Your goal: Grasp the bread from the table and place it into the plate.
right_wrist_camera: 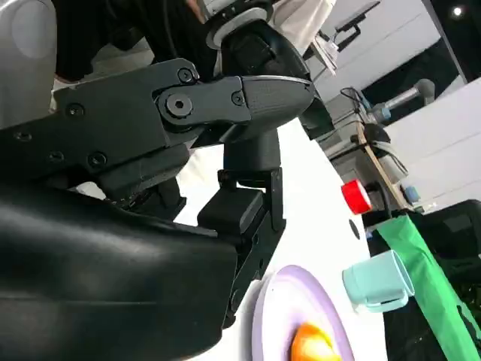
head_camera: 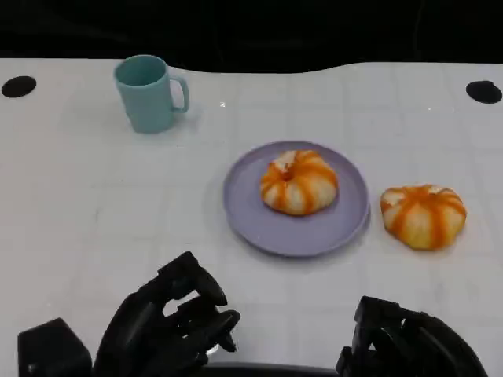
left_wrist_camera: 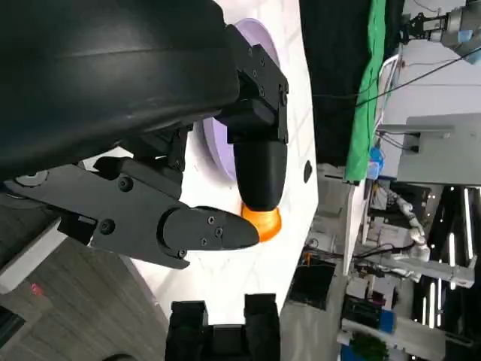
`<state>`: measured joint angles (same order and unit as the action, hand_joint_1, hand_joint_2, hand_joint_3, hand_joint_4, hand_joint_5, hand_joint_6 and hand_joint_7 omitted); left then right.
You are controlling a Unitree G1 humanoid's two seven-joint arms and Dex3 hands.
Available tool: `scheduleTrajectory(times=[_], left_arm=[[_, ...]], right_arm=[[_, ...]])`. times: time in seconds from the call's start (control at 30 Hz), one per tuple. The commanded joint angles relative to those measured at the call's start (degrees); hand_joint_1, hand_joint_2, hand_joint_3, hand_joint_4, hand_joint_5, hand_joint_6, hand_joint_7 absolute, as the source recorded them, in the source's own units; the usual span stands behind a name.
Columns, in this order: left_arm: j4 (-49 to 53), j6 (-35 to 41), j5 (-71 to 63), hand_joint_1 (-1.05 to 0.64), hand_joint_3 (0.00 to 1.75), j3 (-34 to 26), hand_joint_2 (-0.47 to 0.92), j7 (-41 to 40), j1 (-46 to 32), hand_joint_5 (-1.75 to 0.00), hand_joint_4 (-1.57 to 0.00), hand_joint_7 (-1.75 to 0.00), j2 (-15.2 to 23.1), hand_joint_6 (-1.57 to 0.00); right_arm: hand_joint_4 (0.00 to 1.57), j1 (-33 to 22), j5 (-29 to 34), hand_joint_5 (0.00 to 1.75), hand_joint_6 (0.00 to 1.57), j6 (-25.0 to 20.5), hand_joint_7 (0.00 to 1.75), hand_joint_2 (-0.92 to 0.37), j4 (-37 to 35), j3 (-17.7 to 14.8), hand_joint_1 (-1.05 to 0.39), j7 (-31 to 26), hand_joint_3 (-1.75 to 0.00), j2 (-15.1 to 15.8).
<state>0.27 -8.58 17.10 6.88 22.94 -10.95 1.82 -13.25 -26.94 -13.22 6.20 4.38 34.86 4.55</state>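
A round orange-and-white bread [head_camera: 423, 215] lies on the white table just right of the purple plate [head_camera: 250, 210]. A second bread of the same kind [head_camera: 299, 182] sits in the plate's middle. My left hand [head_camera: 169, 322] hovers at the near edge, left of the plate, fingers closed and holding nothing. My right hand [head_camera: 409, 342] is at the near right, in front of the loose bread, also holding nothing. The left wrist view has the plate [left_wrist_camera: 215, 147] and an orange bread [left_wrist_camera: 265, 221] behind my fingers [left_wrist_camera: 259, 169]. The right wrist view catches the plate [right_wrist_camera: 278, 316] and bread [right_wrist_camera: 312, 347].
A teal mug [head_camera: 149, 93] stands at the far left, also seen as the mug [right_wrist_camera: 376, 282] in the right wrist view. Black round holes [head_camera: 17, 86] mark the table's far corners. A red knob [right_wrist_camera: 355, 197] sits beyond the table.
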Motion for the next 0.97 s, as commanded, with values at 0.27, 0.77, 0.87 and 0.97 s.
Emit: scheduleTrajectory(times=[0.27,0.77,0.87,0.97], left_arm=[[0.28,-0.93,-2.21,-0.57,0.22,-0.06,0.92,0.52,-0.72,-1.75,-0.74,-1.73,0.44,-0.53],[0.26,-0.89,-1.85,-0.57,0.23,-0.07,0.92,1.04,-0.99,-1.75,-0.74,-1.73,0.02,-0.53],[0.13,-1.07,-1.67,-0.58,0.23,-0.09,0.92,1.3,-1.01,-1.75,-0.73,-1.73,-0.07,-0.52],[-0.39,-0.04,-0.86,-0.58,0.22,-0.35,0.92,1.25,-1.02,-1.75,-0.74,-1.72,-0.46,-0.53]], right_arm=[[0.86,-0.62,-0.7,1.61,0.76,0.39,1.41,-0.92,1.26,-0.87,-0.7,0.43,-0.25,0.79],[0.85,-0.92,-0.76,1.61,0.75,0.35,1.4,-0.92,1.21,-1.06,-0.69,0.62,-0.25,1.14],[0.85,-1.06,-1.08,1.62,0.74,-0.11,1.4,-0.92,1.5,-1.17,-0.69,0.5,-0.26,1.14],[0.86,-1.1,-1.14,1.62,0.75,-0.29,1.4,-0.92,1.66,-1.17,-0.7,0.48,-0.25,1.17]])
